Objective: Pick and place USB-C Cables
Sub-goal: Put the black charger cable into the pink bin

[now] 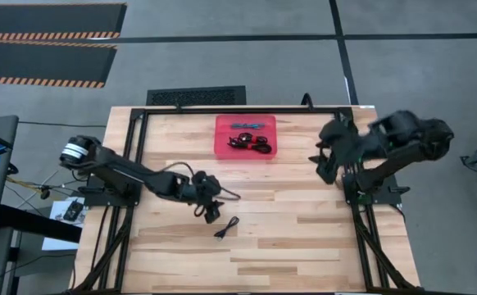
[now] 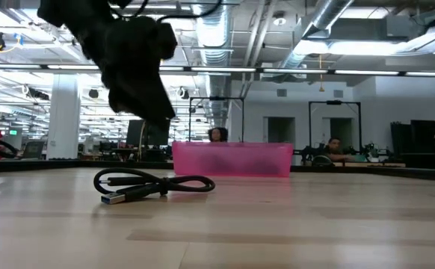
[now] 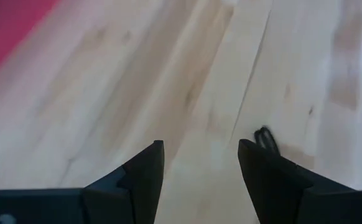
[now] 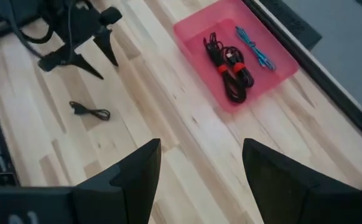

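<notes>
Left pincer over the last loose black USB-C cable
Pincer half open, empty; cable lies just beside it, long axis diagonal, far from the right arm.

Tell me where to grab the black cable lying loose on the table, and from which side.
Grip the black cable at mid-length, where the low view shows its strands bunched together, probably coming straight down from above: it lies flat on the wood. The open left gripper hangs just beside it, so it is the natural one to use.
</notes>
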Action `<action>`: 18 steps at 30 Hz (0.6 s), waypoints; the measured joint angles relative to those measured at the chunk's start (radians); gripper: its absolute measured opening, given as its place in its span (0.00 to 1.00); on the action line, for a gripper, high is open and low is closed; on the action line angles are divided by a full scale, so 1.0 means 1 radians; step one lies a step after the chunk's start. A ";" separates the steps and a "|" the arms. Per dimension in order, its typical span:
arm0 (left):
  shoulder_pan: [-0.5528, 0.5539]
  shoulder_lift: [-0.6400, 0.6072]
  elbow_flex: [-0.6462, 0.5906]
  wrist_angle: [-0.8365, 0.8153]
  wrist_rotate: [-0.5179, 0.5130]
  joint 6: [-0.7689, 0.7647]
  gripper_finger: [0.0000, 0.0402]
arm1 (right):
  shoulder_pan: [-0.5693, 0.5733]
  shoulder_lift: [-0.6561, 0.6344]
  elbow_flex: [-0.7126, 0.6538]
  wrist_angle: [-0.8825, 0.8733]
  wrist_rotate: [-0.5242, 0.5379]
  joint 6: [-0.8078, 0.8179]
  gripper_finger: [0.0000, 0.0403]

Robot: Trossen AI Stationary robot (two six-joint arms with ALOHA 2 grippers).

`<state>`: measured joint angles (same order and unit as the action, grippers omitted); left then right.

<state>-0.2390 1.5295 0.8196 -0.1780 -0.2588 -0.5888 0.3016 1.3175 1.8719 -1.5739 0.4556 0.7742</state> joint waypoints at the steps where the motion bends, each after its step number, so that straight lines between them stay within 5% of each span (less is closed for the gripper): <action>1: -0.011 0.022 0.001 0.005 -0.016 0.000 0.48 | 0.031 0.009 -0.006 0.004 0.033 0.020 0.62; 6: -0.063 0.104 0.002 0.051 -0.035 -0.036 0.48 | 0.138 0.020 -0.102 0.006 0.124 0.139 0.62; 18: -0.123 0.108 0.003 0.137 -0.064 -0.097 0.48 | 0.268 0.024 -0.399 0.074 0.120 0.454 0.62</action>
<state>-0.3620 1.6375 0.8223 -0.0409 -0.3227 -0.6854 0.5696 1.3418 1.4732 -1.4996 0.5760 1.2285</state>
